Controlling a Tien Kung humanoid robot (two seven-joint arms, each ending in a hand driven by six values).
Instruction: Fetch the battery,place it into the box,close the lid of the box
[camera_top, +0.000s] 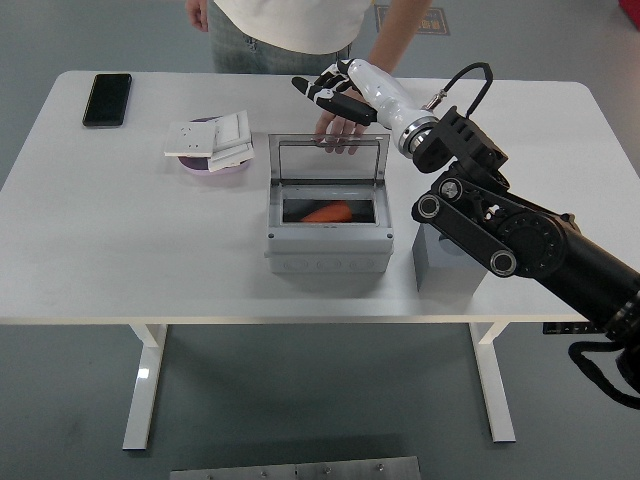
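Observation:
The grey box stands at the table's middle with its clear lid raised upright at the back. An orange battery lies on its side inside the box. My right hand, white with black fingers, hovers just above and behind the lid's top edge, fingers spread and holding nothing. A person's hand rests behind the lid, right under my hand. My left arm does not appear.
A black phone lies at the far left. A pink plate carries white switch panels. A grey block stands right of the box. The person stands at the far edge.

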